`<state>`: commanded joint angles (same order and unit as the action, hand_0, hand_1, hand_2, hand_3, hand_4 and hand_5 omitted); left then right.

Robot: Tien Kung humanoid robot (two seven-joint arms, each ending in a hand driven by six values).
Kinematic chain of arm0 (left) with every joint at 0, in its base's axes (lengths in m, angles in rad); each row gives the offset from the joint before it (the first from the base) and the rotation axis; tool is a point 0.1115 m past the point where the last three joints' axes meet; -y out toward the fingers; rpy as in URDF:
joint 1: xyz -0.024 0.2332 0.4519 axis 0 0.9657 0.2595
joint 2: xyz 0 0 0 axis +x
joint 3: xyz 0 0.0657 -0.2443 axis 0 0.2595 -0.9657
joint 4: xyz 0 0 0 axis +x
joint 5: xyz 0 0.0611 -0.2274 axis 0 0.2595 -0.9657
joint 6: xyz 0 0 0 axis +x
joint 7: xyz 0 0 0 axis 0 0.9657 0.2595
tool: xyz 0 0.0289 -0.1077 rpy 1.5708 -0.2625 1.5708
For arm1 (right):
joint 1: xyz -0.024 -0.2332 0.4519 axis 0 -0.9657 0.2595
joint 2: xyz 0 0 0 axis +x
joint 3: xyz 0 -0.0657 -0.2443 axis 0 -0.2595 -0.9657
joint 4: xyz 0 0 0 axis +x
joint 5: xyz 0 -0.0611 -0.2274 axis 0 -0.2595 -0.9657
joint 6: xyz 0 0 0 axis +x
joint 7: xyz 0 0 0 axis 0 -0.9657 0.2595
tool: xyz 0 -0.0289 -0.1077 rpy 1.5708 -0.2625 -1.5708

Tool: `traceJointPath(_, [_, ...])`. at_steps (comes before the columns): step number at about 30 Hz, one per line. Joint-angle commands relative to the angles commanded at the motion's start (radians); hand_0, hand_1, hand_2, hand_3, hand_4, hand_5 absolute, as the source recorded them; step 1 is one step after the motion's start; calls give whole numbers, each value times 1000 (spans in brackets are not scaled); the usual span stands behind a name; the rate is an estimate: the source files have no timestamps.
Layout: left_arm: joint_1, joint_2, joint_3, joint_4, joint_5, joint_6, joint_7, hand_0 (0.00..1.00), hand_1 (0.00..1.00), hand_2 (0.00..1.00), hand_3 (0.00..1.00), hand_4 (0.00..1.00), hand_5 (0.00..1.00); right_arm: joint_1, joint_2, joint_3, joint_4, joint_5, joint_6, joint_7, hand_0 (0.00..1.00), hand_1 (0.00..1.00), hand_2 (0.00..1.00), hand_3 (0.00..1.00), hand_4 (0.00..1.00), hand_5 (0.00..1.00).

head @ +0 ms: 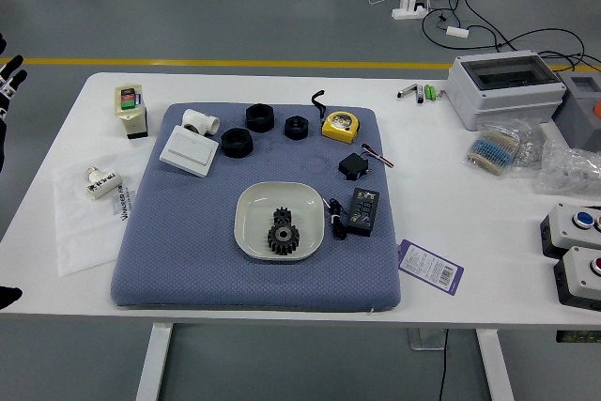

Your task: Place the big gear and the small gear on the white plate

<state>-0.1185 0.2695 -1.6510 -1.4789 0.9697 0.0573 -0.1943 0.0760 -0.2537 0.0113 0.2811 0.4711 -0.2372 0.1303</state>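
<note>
At the far left edge my left hand (9, 70) is partly in the picture, with its visible fingers spread and holding nothing. The white plate (253, 206) lies on the blue mat, well away from that hand. Inside it rest two black gears: the small gear (282, 216) towards the far side and the big gear (283, 239) nearer, close together. I cannot tell whether they touch or overlap. My right hand is out of view.
Black rings (237, 144), a white box (190, 151), a yellow tape measure (340, 126) and a black adapter (362, 211) surround the plate. A dark tip (8, 297) shows at the lower left edge; its owner is unclear. Control boxes (575, 225) stand at right.
</note>
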Motion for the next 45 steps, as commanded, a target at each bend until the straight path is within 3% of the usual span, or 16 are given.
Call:
traceJointPath(23, [-3, -4, -65, 33, 17, -10, -1, 911, 931, 998, 904, 957, 991, -6, 12, 19, 0, -29, -4, -15, 603, 620, 721, 528, 714, 694])
traceJointPath(45, [1, -13, -65, 36, 26, -13, 3, 915, 931, 998, 903, 957, 998, -23, 14, 20, 0, -24, -2, -14, 602, 619, 721, 528, 711, 692])
